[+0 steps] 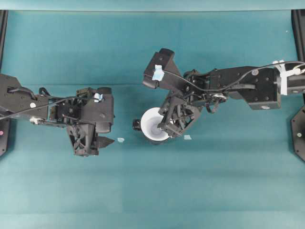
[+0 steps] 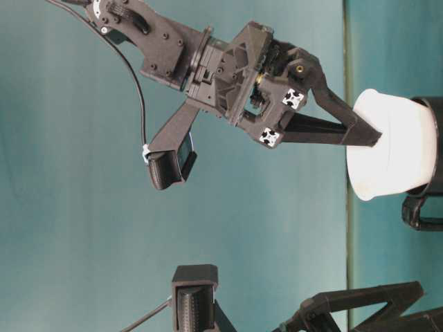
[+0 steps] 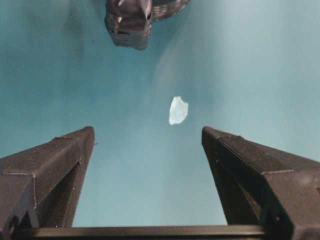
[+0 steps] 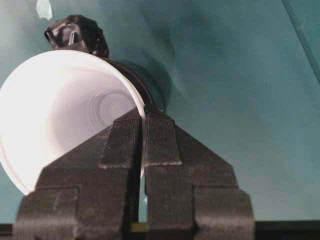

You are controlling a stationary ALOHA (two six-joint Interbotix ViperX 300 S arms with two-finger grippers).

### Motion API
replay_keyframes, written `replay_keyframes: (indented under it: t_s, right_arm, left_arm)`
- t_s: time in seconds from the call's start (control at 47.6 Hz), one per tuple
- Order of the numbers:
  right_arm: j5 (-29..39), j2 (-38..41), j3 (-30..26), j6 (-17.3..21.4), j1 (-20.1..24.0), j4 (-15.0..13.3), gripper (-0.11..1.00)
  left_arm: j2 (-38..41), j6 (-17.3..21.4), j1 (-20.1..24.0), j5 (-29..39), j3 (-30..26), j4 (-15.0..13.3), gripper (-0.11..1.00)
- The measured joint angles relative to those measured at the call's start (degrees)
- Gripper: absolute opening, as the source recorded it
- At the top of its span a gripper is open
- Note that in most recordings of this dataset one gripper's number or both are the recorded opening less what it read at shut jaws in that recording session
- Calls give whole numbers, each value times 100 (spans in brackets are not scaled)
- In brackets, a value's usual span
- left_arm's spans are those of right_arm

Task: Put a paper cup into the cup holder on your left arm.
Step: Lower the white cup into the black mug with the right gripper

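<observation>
The white paper cup (image 1: pixel 150 123) (image 2: pixel 391 145) (image 4: pixel 65 110) stands with its lower part inside the black cup holder (image 1: pixel 137 125) (image 2: pixel 435 135) (image 4: pixel 145 82) near the table's middle. My right gripper (image 1: pixel 164 129) (image 2: pixel 377 138) (image 4: pixel 144 112) is shut on the cup's rim, one finger inside the cup and one outside. My left gripper (image 1: pixel 97 147) (image 3: pixel 147 131) is open to the left of the holder, low over the cloth, with nothing between its fingers. The holder's stubby tab (image 3: pixel 129 22) (image 4: pixel 75 32) points toward the left gripper.
The teal cloth (image 1: pixel 152 191) covers the table. A small pale scrap (image 1: pixel 120 140) (image 3: pixel 178 110) lies between the left gripper and the holder. Another scrap (image 1: pixel 187 137) lies just right of the cup. Both arm bases stand at the side edges.
</observation>
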Motion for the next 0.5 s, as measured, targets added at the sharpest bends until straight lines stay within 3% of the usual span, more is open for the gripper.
replay_keyframes:
  t_s: [0.294, 0.504]
  right_arm:
    - [0, -9, 0, 0, 0, 9, -2]
    - [9, 0, 0, 0, 0, 9, 10]
  left_arm:
    - [9, 0, 0, -70, 9, 0, 91]
    - [9, 0, 9, -79, 9, 9, 91]
